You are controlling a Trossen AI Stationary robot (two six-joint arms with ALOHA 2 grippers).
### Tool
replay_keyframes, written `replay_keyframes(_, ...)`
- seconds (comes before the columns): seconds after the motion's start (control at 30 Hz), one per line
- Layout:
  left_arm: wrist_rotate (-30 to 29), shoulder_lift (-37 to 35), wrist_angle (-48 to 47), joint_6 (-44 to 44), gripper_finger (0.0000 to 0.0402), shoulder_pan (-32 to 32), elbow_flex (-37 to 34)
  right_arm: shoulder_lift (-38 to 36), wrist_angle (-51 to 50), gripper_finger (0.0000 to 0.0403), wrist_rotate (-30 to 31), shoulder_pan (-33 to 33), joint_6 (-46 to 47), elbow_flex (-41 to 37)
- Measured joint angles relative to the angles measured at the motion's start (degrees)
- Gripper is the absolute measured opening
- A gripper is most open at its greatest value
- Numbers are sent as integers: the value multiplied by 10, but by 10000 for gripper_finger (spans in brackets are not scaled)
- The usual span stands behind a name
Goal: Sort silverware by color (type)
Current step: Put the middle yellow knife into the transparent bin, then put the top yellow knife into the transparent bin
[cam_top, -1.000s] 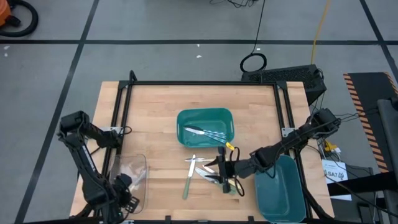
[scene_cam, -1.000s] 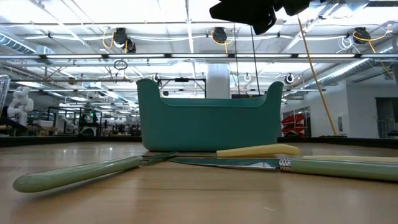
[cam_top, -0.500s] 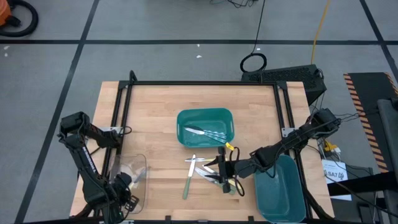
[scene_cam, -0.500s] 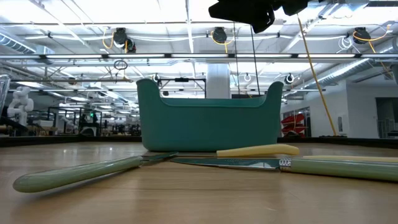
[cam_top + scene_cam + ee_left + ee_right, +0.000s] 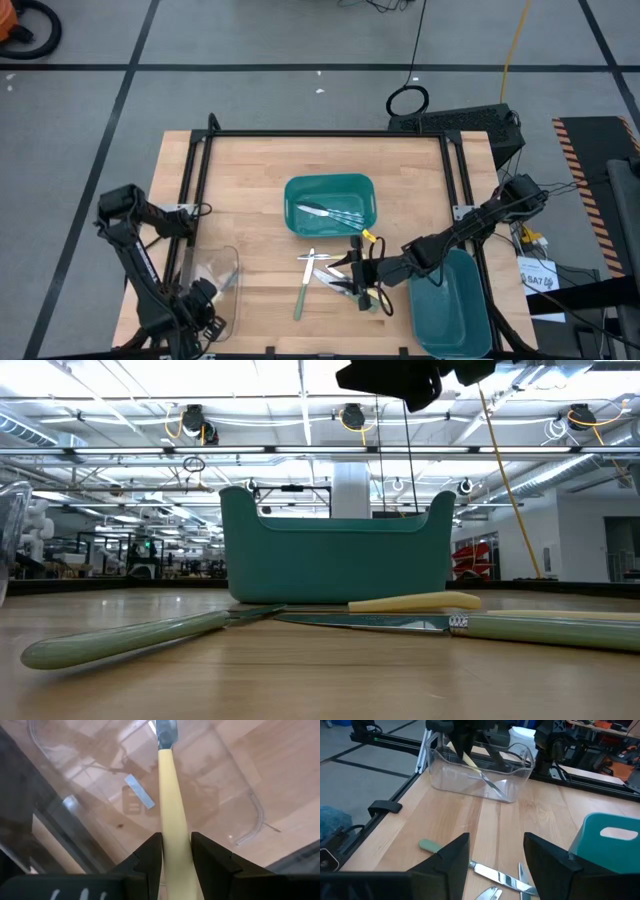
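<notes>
My left gripper hovers over the clear container at the table's near-left and is shut on a pale yellow-handled piece. Its metal head reaches down inside the container. My right gripper hangs open above the loose silverware in the near middle. A green-handled piece lies flat there, beside a green-handled knife and a yellow-handled piece. All-metal pieces lie in the teal bin. My left gripper pinches the pale yellow handle between its two fingers, with the piece running lengthwise out past the fingertips. It comes from above, slanting down into the clear container. The metal head is low inside the container; whether it touches the floor, I cannot tell.
A second teal bin sits at the table's near-right, beside my right arm. A black frame rail runs round the table's far and side edges. Bare wood lies between the clear container and the silverware pile.
The left gripper has shifted slightly away from the table's near edge, and the clear container's wall has come into the low view at its left edge. The right arm and the silverware have stayed put.
</notes>
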Motion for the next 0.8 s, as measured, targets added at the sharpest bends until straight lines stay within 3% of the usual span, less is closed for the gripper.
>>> replay_keyframes(0.17, 1, 10, 8, 4, 121, 0, 0, 0, -13, 182, 0, 0, 1, 0)
replay_keyframes(0.4, -2, 10, -18, 52, 210, 7, 0, 0, -18, 182, 0, 0, 15, 0)
replay_keyframes(0.53, -20, 10, -45, 100, 228, 20, 0, 0, -28, 182, 1, 5, 21, 4)
replay_keyframes(0.67, -47, 10, -55, 149, 229, 30, 4, -2, -174, 182, 1, 10, 79, 64)
replay_keyframes(0.8, -107, 10, -135, 165, 229, 31, 53, -2, -360, 182, 1, 17, 151, 133)
